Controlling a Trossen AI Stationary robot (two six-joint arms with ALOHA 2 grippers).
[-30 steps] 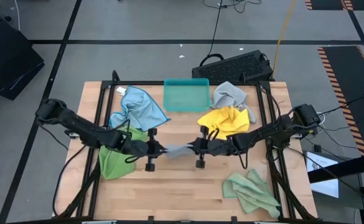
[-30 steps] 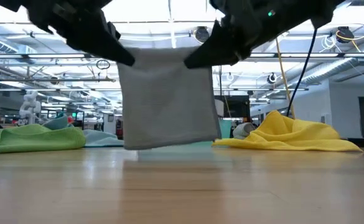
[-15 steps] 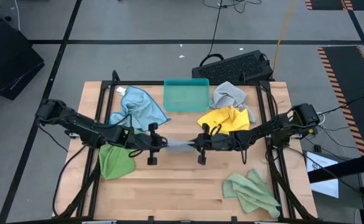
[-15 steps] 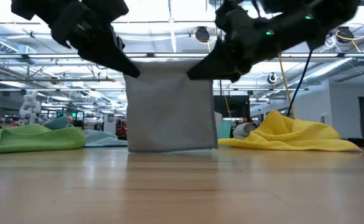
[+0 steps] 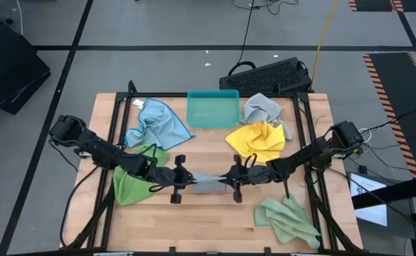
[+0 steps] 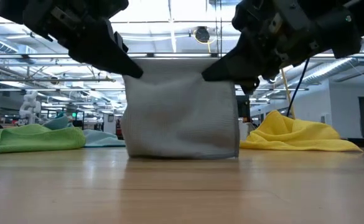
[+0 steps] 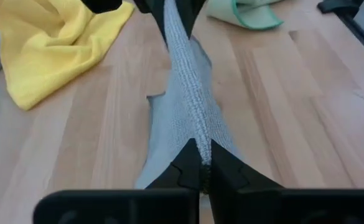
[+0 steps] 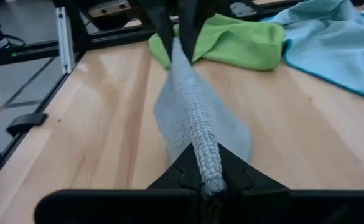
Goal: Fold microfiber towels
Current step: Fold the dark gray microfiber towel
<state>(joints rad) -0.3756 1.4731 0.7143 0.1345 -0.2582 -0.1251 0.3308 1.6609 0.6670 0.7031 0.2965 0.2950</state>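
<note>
1. A grey microfiber towel (image 5: 206,183) is held stretched between the two claws over the middle of the wooden table (image 5: 208,220).
2. The left claw (image 5: 184,180) is pressed shut on one upper corner of this towel, as is shown in the left wrist view, where the cloth runs out from between the closed fingers (image 7: 186,168).
3. The right claw (image 5: 230,180) is pinched shut on the opposite upper corner of the same towel.
4. In the low view the grey towel (image 6: 180,109) is seen hanging as a doubled sheet, its lower edge resting on the table.
5. A yellow towel (image 5: 256,139) is crumpled beyond the right claw, with a second grey towel (image 5: 262,108) behind it.
6. A light blue towel (image 5: 156,122) lies at the far left, beside a teal tray (image 5: 212,108).
7. A green towel (image 5: 133,176) lies under the left arm, and a paler green towel (image 5: 287,219) is bunched near the table's front right corner.
</note>
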